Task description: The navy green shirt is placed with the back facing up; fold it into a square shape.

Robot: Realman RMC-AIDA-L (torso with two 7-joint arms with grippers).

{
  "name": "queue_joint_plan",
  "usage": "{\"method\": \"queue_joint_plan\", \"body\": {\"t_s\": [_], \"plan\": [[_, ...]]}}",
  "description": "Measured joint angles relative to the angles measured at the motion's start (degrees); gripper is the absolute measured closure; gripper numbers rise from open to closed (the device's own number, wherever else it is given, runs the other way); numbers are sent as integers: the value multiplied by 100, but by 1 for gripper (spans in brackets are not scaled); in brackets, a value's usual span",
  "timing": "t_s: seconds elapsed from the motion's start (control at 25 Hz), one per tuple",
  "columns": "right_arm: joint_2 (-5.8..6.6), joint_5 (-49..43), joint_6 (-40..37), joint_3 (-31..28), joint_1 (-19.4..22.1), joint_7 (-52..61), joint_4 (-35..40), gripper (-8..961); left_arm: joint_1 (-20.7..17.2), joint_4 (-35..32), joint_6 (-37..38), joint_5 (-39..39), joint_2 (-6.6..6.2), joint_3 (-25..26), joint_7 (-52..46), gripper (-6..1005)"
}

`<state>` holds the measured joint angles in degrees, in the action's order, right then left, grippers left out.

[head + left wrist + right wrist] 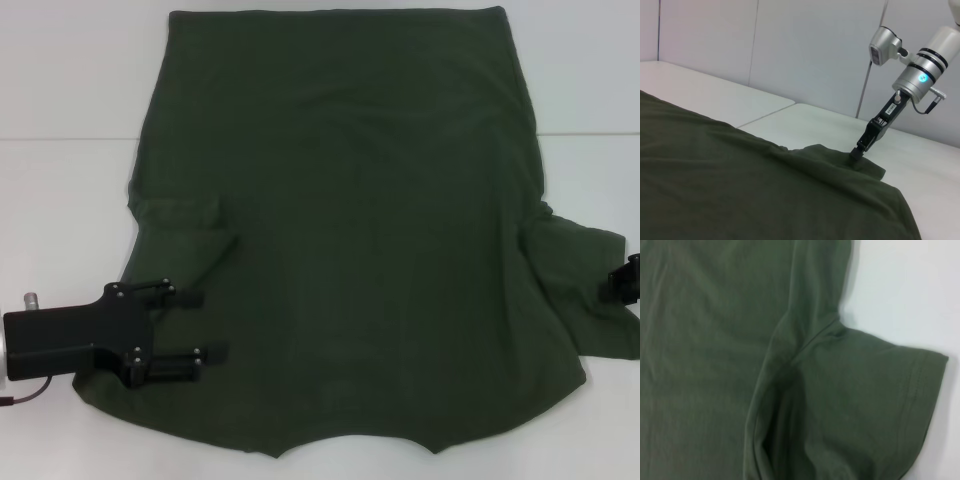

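Head view: the navy green shirt lies flat, filling the centre of the white table, collar edge at the bottom. The left gripper, lower left, has its fingers spread wide over the folded-in left sleeve.

Left wrist view: the right gripper, right of centre, tips down on the right sleeve; finger spacing cannot be told.

Right wrist view: that sleeve lies spread at lower right, the likelier next fold inward.

surface: white table | seam across top | backdrop: pale panelled wall
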<state>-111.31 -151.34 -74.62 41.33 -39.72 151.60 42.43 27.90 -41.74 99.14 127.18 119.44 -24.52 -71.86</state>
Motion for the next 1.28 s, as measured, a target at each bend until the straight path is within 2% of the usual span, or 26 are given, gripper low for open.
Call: {"method": "queue_joint_plan", "body": {"t_s": [0.28,0.48,0.72,0.92,1.28], "plan": [[4,-1,-1,7,-1,9,0,651,-6,18,0,0,1,0,16,192],[4,-6,0,7,4,16,1,879,-18,23,0,0,10,0,45,193],[4,-69,-16,-17,-9,5,12,929,-44,28,0,0,20,-1,66,193],[18,97,-50,-189,20,-73,61,933,-61,28,0,0,40,-1,86,193],[192,645,-296,-750,269,-336,142,946,-66,25,1,0,44,8,94,193]]}}
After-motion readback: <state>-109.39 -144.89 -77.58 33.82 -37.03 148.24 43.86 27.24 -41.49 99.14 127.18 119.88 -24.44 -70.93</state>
